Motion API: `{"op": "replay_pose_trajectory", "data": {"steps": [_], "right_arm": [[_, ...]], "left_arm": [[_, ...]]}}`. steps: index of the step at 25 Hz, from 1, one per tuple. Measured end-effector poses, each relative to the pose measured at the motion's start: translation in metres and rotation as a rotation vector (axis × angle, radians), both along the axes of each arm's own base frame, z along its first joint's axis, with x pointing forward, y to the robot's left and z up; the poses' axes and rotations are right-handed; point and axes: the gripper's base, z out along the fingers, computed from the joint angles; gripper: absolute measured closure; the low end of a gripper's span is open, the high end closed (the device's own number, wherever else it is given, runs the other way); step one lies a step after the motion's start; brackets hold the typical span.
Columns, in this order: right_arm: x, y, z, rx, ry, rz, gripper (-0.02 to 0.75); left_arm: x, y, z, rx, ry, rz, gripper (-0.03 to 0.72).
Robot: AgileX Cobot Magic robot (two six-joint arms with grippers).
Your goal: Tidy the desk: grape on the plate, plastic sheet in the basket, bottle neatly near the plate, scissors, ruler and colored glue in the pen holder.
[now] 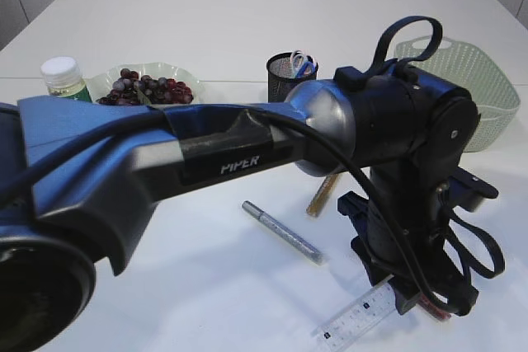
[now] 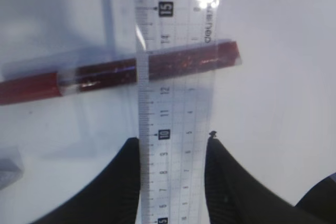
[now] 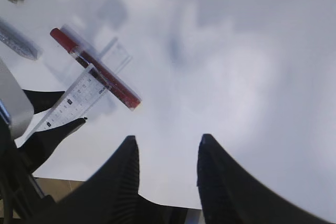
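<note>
A clear ruler [image 2: 176, 103] lies across a red glue pen [image 2: 105, 74], and my left gripper [image 2: 174, 140] is shut on its two long edges. From outside, the ruler [image 1: 356, 319] sticks out below the left wrist at the table's front. My right gripper [image 3: 167, 139] is open and empty over bare table, to the right of the ruler [image 3: 73, 98] and the red glue [image 3: 121, 90]. Silver glue [image 1: 285, 232] and gold glue [image 1: 320, 195] lie mid-table. Grapes [image 1: 144, 88] fill the plate [image 1: 188, 82], with the bottle [image 1: 64, 76] at its left. Scissors [image 1: 304, 62] stand in the pen holder [image 1: 285, 82]. No plastic sheet is in view.
A pale green basket [image 1: 474, 92] stands at the back right. The blue left arm [image 1: 165, 162] crosses the exterior view from the lower left and hides much of the table's middle. The table's front edge [image 3: 63, 174] is just behind my right gripper.
</note>
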Motion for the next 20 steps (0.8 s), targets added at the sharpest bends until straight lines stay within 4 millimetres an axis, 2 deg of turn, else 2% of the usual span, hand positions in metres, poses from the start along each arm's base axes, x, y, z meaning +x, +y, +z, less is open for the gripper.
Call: {"op": "replay_pose_trajectory", "data": {"steps": [4, 12, 16, 20], "right_arm": [[0.0, 0.0, 0.0, 0.0, -0.001, 0.002, 0.426], [0.0, 0.0, 0.0, 0.0, -0.001, 0.003, 0.426], [0.0, 0.0, 0.0, 0.0, -0.001, 0.003, 0.426], [0.0, 0.0, 0.0, -0.001, -0.002, 0.006, 0.426]], "left_arm": [[0.002, 0.005, 0.009, -0.007, -0.004, 0.011, 0.427], [0.002, 0.009, 0.047, -0.071, -0.041, 0.015, 0.427], [0.002, 0.012, 0.056, -0.079, -0.059, 0.013, 0.427], [0.006, 0.015, 0.057, -0.066, -0.079, 0.014, 0.427]]}}
